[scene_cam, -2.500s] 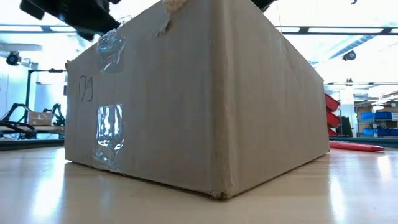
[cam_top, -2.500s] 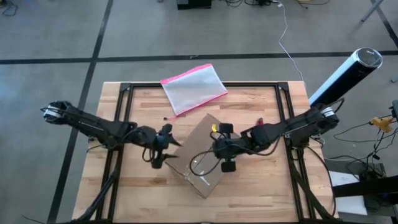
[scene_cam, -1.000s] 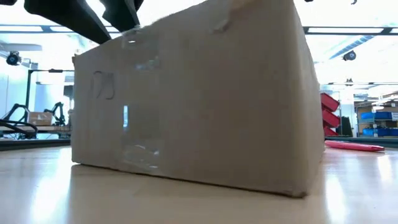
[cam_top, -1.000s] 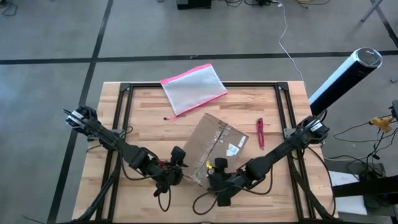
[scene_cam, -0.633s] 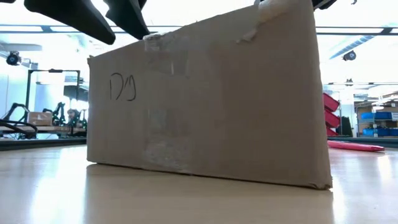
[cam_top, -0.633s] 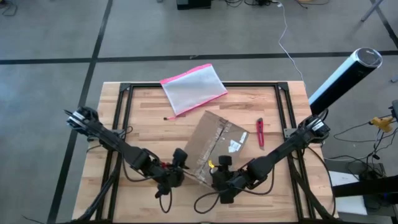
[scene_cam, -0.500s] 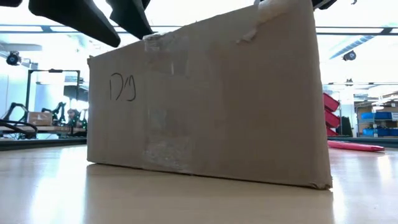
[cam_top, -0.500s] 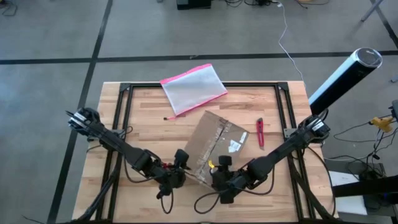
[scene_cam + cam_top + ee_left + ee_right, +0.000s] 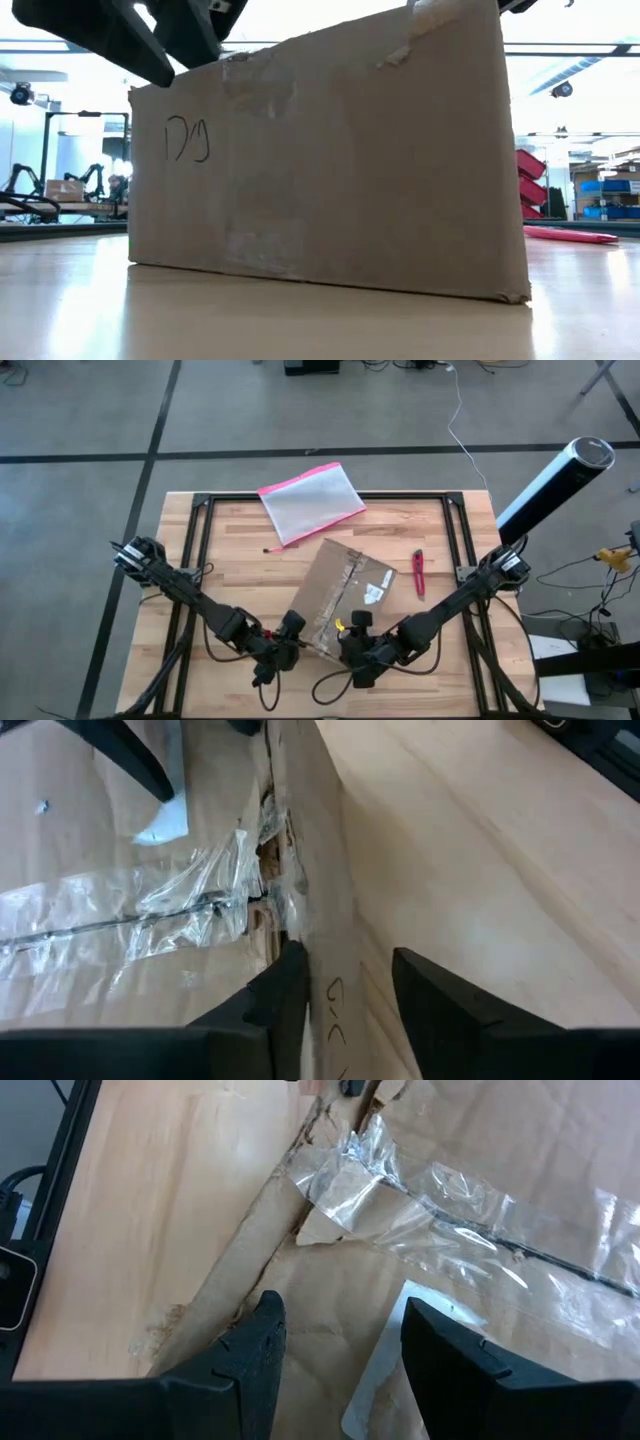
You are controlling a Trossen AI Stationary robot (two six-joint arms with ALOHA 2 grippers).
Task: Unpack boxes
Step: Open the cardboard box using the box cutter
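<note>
Brown corrugated cardboard box (image 9: 345, 592) with clear tape along its top seam and small white labels sits closed and skewed near the middle of the light wooden tabletop (image 9: 230, 550), toward the front edge. Low view: the box's long side face fills the frame, with a handwritten mark near its upper left and a torn bit of tape at the top edge.

Left end effector (image 9: 287, 643) is low at the box's front-left corner. Left wrist view: fingers (image 9: 270, 1010) parted, straddling the box's top edge just beside the crumpled tape end; nothing gripped.

Right end effector (image 9: 352, 630) is at the box's front edge, close to the left one. Right wrist view: fingers (image 9: 250, 1350) spread apart over the box top next to the peeled tape (image 9: 420, 1190) and a white label (image 9: 385, 1370); nothing held.

Elsewhere on the tabletop: translucent zip pouch with pink edges (image 9: 311, 502) overhanging the far edge; small red tool (image 9: 418, 573) lying just right of the box, apart from it.
</note>
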